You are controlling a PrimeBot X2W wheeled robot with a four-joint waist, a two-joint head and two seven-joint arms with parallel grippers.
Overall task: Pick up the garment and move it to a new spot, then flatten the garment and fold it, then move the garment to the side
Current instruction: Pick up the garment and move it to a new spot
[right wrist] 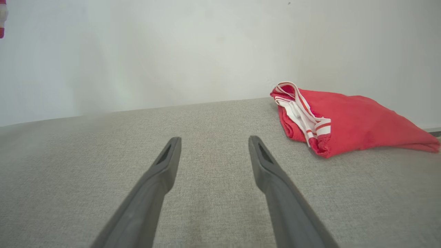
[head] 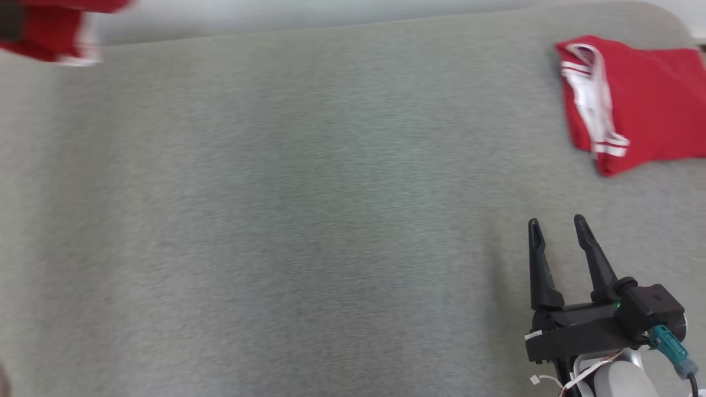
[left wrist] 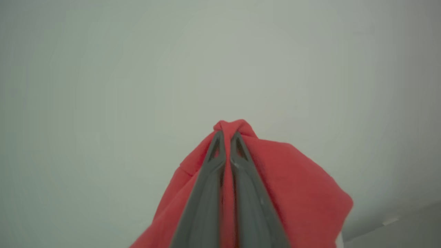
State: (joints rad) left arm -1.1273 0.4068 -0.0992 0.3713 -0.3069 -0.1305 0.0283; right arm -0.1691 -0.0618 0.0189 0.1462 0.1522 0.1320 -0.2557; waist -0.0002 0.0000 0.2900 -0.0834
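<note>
A red garment (left wrist: 296,193) hangs bunched around my left gripper (left wrist: 227,134), whose two dark fingers are shut on a fold of it, in front of a pale wall. In the head view the same red cloth with white trim (head: 49,33) shows blurred at the far top left, above the grey cloth surface (head: 303,220). My right gripper (head: 557,223) is at the lower right, low over the surface, open with nothing between its fingers. The right wrist view looks along that right gripper (right wrist: 213,139) across the surface toward the wall.
A second red garment with white striped trim (head: 645,105) lies folded at the far right of the surface, beyond my right gripper. It also shows as the folded red garment (right wrist: 351,120) in the right wrist view. A pale wall (right wrist: 172,51) runs behind the surface.
</note>
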